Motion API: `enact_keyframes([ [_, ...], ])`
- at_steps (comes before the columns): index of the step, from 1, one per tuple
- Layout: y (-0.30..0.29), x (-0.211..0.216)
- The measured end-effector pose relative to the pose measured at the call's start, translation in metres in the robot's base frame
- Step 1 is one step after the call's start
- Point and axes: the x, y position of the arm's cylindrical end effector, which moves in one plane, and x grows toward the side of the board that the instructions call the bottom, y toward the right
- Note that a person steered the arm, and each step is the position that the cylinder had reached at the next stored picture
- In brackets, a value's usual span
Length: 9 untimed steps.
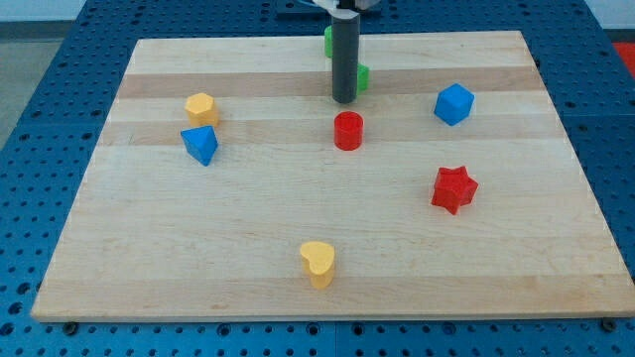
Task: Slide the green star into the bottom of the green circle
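Pale wooden board (298, 218) atop blue perforated table (40, 119); light even, soft; possibly grey floor beyond, top corners.

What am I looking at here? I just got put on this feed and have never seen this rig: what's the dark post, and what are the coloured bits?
There is one camera view, looking down at a wooden board. The dark post is the robot arm's rod; it has no gripper and holds nothing, it only pushes. My tip sits near the view's top. Two green blocks peek out from behind the rod: one at its left, higher up, one at its right, shapes hidden. Below the tip is a red cylinder. Also there: blue cube, red star, yellow heart, yellow block, blue block.
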Motion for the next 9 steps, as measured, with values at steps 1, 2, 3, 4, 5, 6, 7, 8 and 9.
enact_keyframes([
  [1,0.007,-0.021],
  [2,0.013,-0.030],
  [3,0.047,-0.025],
  [4,0.063,-0.028],
  [5,0.063,-0.050],
  [6,0.046,-0.056],
  [7,0.029,-0.045],
  [8,0.029,-0.032],
  [9,0.025,-0.032],
])
